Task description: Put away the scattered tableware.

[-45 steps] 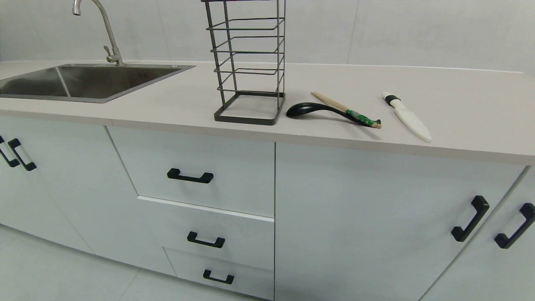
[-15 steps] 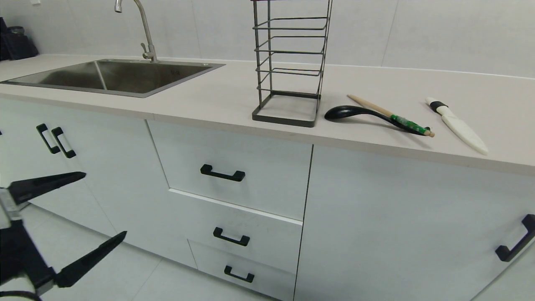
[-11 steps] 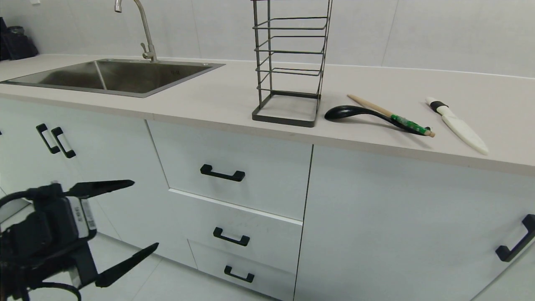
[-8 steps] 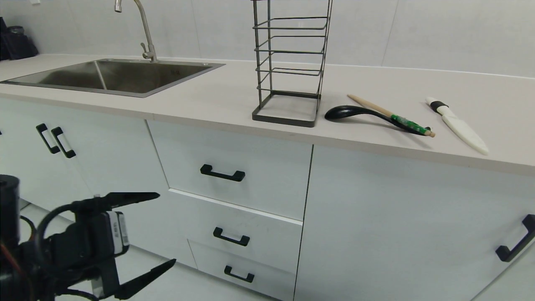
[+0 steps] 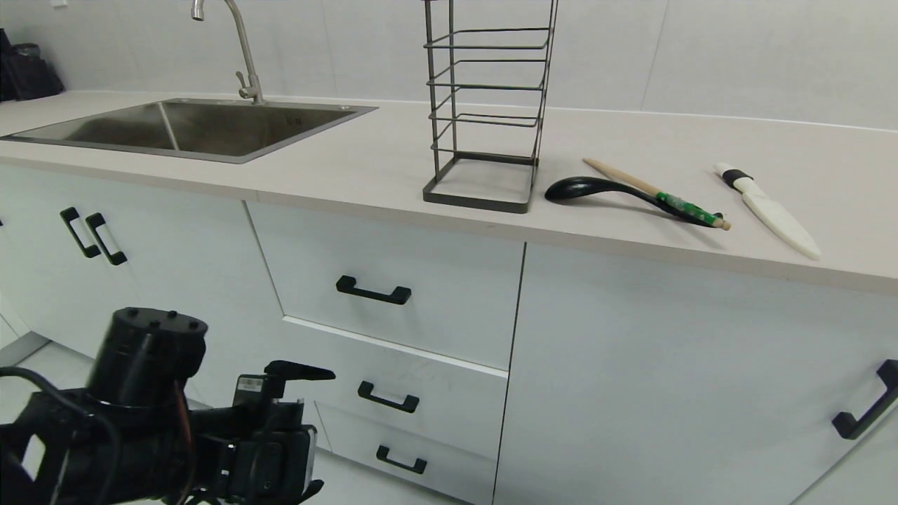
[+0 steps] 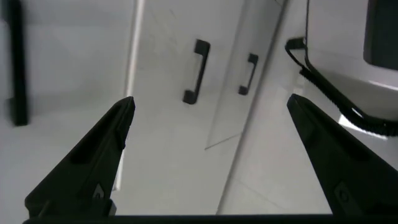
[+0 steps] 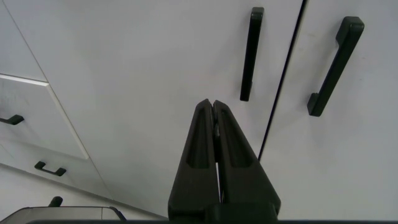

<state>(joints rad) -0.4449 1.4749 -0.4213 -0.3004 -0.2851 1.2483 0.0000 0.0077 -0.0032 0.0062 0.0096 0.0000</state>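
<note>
Spoon (image 5: 596,188), chopsticks (image 5: 621,177) and knife (image 5: 768,209) lie untouched on the surface (image 5: 351,168) beside the rack (image 5: 487,105). Left jaws spread wide near the drawers, right jaws clenched empty. Next, I reckon, I grip a drawer handle (image 5: 387,400).

left claw (image 6: 209,102) wide, right claw (image 7: 212,107) tight

The pale counter (image 5: 365,175) sits above the left gripper (image 5: 324,428). The sink (image 5: 189,126) with its tap (image 5: 242,49) is set in it up and left of the gripper. Up and right stands a wire rack (image 5: 484,105), then a black ladle (image 5: 610,191) crossing wooden chopsticks (image 5: 624,179), then a white knife (image 5: 768,209) farthest off.
</note>
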